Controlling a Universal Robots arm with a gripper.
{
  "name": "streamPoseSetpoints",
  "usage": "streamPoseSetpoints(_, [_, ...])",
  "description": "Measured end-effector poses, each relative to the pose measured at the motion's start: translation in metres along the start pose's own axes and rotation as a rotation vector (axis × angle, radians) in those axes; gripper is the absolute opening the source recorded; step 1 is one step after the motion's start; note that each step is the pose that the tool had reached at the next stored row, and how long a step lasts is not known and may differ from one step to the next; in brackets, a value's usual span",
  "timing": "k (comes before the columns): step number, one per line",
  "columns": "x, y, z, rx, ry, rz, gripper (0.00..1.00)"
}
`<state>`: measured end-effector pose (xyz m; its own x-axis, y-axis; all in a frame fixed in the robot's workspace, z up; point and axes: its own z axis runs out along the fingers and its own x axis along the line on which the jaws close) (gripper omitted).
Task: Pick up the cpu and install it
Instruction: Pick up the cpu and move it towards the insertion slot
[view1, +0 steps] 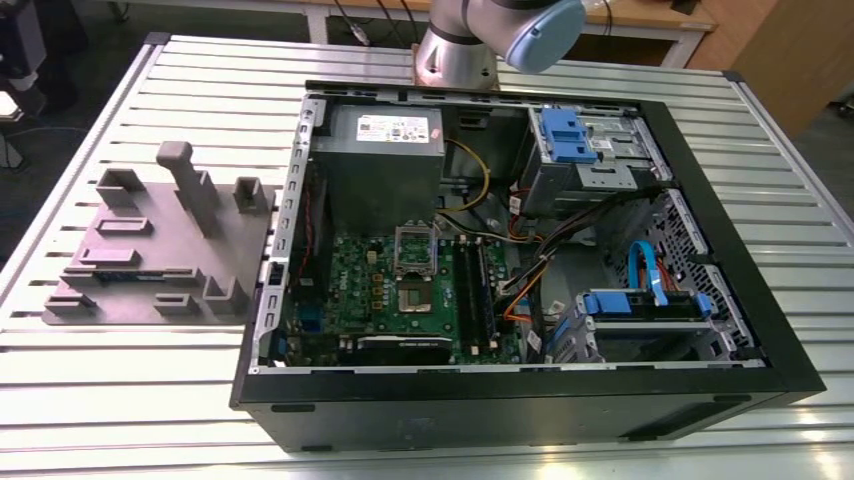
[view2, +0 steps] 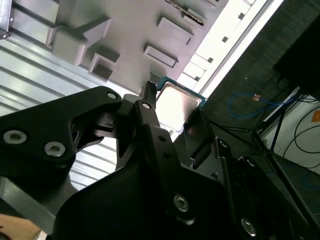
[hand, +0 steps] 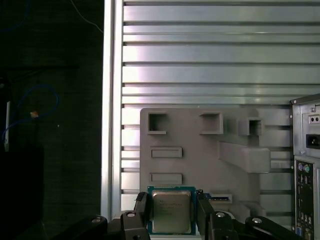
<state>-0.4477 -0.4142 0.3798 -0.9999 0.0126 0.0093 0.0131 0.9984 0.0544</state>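
The cpu (hand: 171, 211), a small square chip with a silvery top and green rim, sits between the black fingers (hand: 141, 209) of my gripper (hand: 172, 212), which is shut on it. In the second wrist view the cpu (view2: 176, 102) is pinched the same way by the gripper (view2: 172, 112). It hangs well above the grey parts fixture (hand: 200, 145) on the slatted table. In the exterior view the open computer case (view1: 507, 400) shows the green motherboard (view1: 367, 290) with its cpu socket (view1: 416, 297) uncovered.
The grey fixture (view1: 160, 240) with upright posts stands at the exterior view's left of the case. Inside the case are a grey power supply (view1: 380, 135), black memory sticks (view1: 470, 290), blue drive bays (view1: 581, 140) and loose cables (view1: 534, 280). The arm's base (view1: 487, 40) rises behind the case.
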Motion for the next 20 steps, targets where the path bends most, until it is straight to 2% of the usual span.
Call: streamPoseSetpoints(20, [-0.0088,0.0001,-0.0001,0.0,0.0,0.0,0.47])
